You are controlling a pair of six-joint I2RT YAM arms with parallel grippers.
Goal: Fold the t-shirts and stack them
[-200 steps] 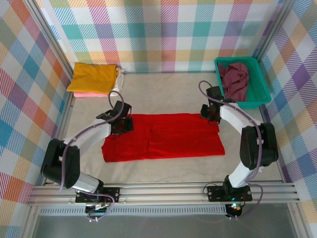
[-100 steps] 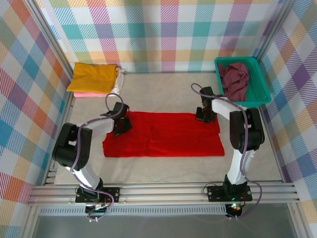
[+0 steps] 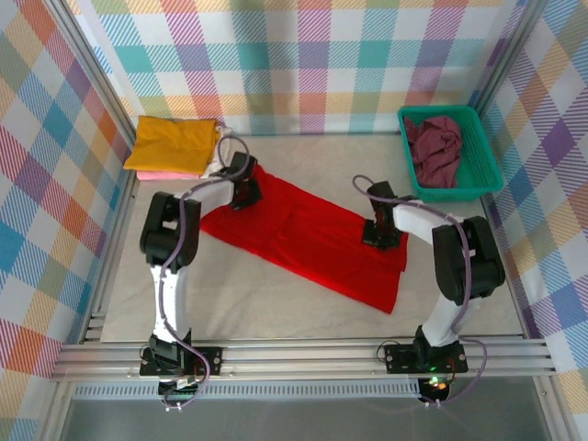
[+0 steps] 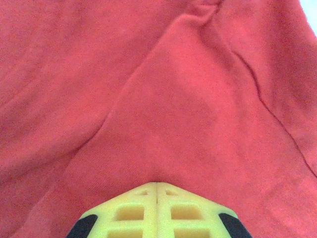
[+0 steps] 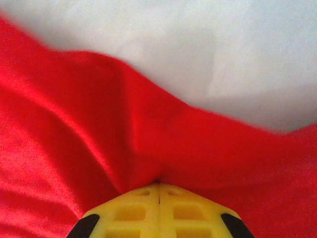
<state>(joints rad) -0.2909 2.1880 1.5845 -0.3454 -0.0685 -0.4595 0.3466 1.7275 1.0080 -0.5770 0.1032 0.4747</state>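
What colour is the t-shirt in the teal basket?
The t-shirt is dark maroon, best seen in top external view.

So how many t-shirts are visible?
5: red t-shirt spread mid-table, mustard yellow atop pink at far left, a white edge beside them, dark maroon in the teal basket. More may be hidden.

A teal basket (image 3: 459,194) sits on the counter (image 3: 276,312) at 2 o'clock, in the far corner, close to the walls (image 3: 312,64). Its sides are full of little holes. The counter is pale grey and plain. The walls have checks in many colors and stand at 9, 12 and 3 o'clock. A shiny metal rail (image 3: 303,360) runs along at 6 o'clock.
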